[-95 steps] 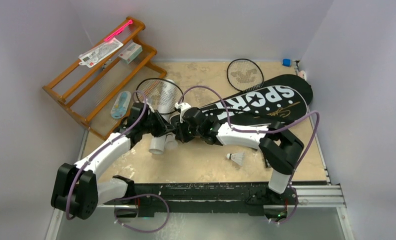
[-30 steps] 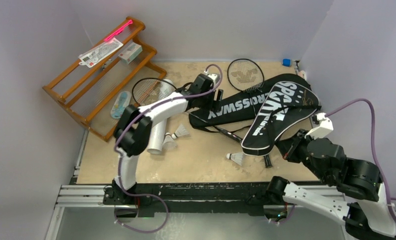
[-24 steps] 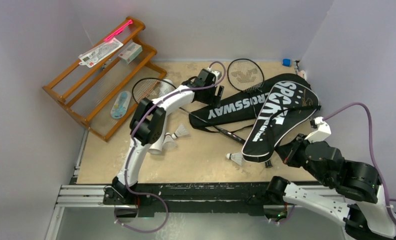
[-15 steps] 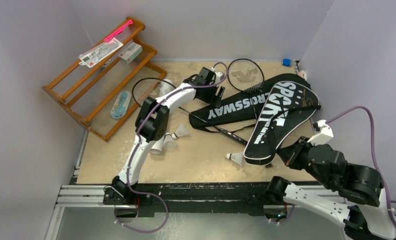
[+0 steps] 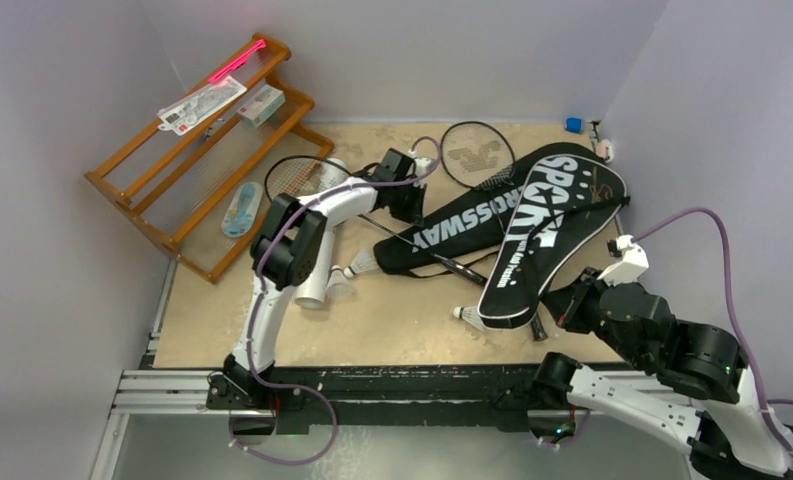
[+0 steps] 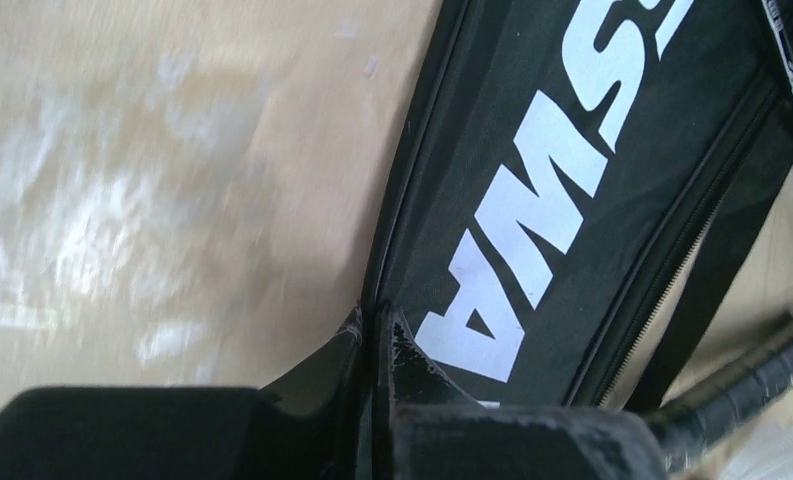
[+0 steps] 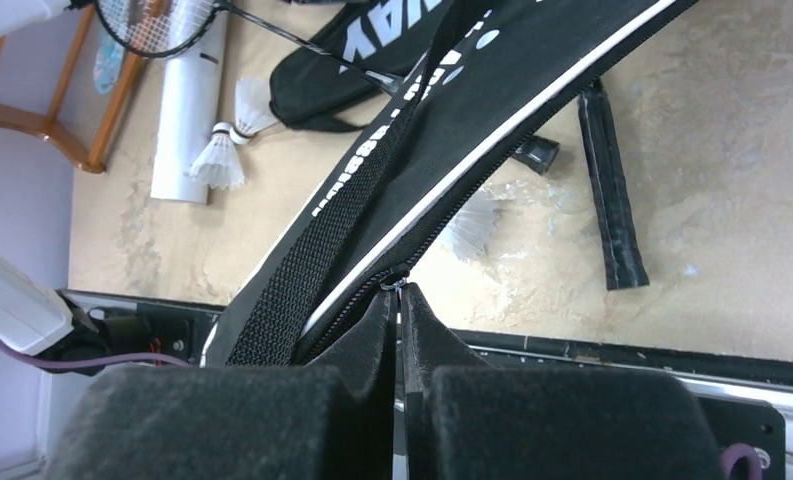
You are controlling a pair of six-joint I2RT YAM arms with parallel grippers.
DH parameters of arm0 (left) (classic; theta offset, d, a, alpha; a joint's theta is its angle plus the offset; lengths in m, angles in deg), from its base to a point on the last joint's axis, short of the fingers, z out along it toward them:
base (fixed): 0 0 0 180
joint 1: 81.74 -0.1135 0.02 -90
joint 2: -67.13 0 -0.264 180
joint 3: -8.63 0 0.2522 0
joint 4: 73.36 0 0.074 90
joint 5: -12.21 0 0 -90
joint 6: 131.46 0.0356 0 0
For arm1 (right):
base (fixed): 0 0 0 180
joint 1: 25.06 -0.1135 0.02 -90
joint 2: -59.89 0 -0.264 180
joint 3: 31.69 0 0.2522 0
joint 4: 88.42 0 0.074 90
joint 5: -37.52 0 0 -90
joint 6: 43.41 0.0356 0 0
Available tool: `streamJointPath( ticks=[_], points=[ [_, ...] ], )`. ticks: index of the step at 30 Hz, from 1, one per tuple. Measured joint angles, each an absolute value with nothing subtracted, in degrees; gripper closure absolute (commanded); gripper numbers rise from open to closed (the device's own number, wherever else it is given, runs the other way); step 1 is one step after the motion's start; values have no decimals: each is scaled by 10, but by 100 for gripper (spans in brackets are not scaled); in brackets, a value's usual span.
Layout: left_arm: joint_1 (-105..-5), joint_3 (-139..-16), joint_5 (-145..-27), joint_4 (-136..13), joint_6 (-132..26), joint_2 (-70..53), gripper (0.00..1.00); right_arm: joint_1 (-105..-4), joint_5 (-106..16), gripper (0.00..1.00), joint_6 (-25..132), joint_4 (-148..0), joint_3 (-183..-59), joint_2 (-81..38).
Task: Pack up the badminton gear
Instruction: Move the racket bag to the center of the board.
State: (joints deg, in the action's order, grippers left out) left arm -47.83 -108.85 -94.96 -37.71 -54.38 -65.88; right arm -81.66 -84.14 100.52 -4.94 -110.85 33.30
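Two black racket bags lie crossed on the table, one lettered CROSSWAY [image 5: 462,215], the other lettered SPORT [image 5: 550,205] lying over it. My left gripper [image 5: 409,203] [image 6: 374,322] is shut on the CROSSWAY bag's [image 6: 532,200] left edge. My right gripper [image 5: 564,305] [image 7: 397,295] is shut on the zipper pull at the SPORT bag's [image 7: 452,130] near end. One racket head [image 5: 477,155] lies behind the bags, another [image 5: 307,180] by the rack. The white tube [image 5: 317,272] [image 7: 187,110] lies at the left with two shuttlecocks [image 5: 364,263] [image 7: 247,105] beside it. A third shuttlecock [image 5: 469,315] lies near the SPORT bag's tip.
The orange wooden rack [image 5: 202,150] leans in the back left corner with a carton [image 5: 262,103] and a card [image 5: 202,103] on it. A small blue object [image 5: 573,124] sits at the back right. The black rail [image 5: 422,385] runs along the near edge. Walls close in on both sides.
My left gripper has shut on the CROSSWAY bag's edge and pulled back left. Both bags and the rear racket shifted left. My right gripper moved slightly left with the zipper pull.
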Motion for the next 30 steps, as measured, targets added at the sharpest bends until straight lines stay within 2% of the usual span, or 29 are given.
streamJointPath(
  ticks=[6,14,23,30],
  points=[
    [-534,-918,-952,-407,-607,-543,100,-817,-826,100,970,-95,-1105,335],
    [-585,-819,-892,-404,-654,-426,100,-817,-804,100,952,-116,-1087,310],
    [-598,-776,-881,-408,-685,-390,100,-819,-855,100,996,-65,-1045,294],
    [-598,-776,-881,-417,-689,-389,100,-820,-899,100,999,-99,-1012,213]
  ],
)
